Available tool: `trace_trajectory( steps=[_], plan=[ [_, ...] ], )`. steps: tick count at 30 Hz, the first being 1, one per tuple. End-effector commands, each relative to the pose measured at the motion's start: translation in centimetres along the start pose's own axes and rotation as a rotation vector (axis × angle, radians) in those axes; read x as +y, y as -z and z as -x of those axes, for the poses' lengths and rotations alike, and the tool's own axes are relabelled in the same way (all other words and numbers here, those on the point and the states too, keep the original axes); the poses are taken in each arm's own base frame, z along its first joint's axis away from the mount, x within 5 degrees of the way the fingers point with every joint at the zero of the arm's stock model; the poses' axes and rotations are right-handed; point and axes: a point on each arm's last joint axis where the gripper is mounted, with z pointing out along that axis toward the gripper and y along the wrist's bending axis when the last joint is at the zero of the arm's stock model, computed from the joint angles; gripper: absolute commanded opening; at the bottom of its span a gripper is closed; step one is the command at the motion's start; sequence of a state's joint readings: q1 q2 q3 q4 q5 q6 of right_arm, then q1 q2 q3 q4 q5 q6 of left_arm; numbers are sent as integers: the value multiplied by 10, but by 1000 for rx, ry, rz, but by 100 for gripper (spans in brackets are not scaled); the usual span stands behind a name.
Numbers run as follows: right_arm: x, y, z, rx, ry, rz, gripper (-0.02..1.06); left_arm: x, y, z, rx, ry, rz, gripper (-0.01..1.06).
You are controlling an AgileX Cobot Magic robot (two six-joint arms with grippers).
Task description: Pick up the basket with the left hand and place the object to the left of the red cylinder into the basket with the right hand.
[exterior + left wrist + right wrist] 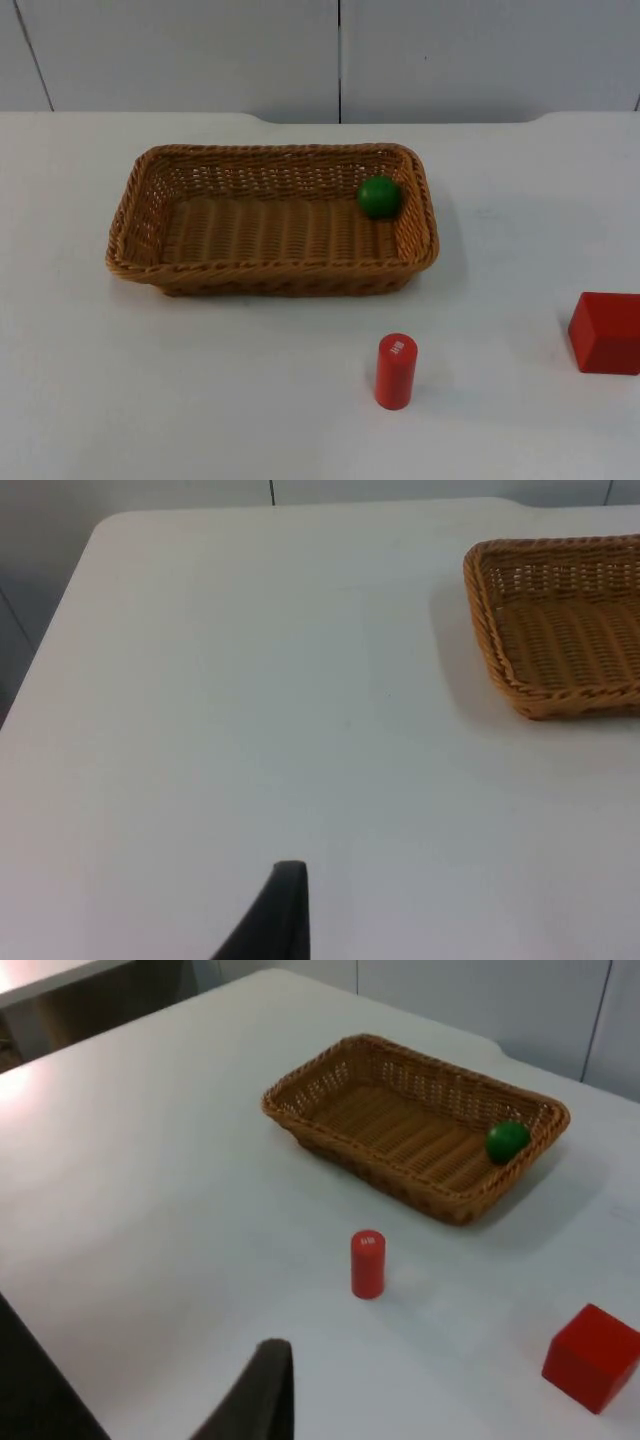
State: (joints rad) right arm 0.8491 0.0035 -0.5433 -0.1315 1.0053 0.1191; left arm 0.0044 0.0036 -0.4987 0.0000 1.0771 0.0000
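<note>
The brown wicker basket [150, 255] stands on the table at centre left, touched by neither gripper. A green ball [380, 196] lies inside it, against the right end wall. The red cylinder [396, 371] stands upright in front of the basket's right end. My left gripper [285, 920] waits above bare table, well off the basket's [500, 650] left end. My right gripper [265, 1395] is raised over the table near the front, with the cylinder [368, 1264], the basket [330, 1130] and the ball [508, 1141] beyond it.
A red cube [607, 332] sits at the table's right edge, to the right of the cylinder, also seen as the cube [592, 1356] from the right wrist. The grey partition wall [340, 55] closes off the back of the white table [200, 400].
</note>
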Motion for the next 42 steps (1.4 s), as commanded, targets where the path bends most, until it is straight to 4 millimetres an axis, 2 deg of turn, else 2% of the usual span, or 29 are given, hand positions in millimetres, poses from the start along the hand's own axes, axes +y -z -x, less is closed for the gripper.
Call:
trace_trajectory(
  steps=[1,4,18,42],
  plan=[
    [-2,0,-4,27,12,-17,105,1,0,-1,0,4,3,105],
    [-3,-6,-13,99,19,-36,105,0,0,-1,0,5,-3,105],
    [4,-5,-13,102,84,44,105,0,0,-1,0,4,-3,105],
    [4,-5,-13,100,85,47,105,0,0,-1,0,4,-3,105]
  ],
)
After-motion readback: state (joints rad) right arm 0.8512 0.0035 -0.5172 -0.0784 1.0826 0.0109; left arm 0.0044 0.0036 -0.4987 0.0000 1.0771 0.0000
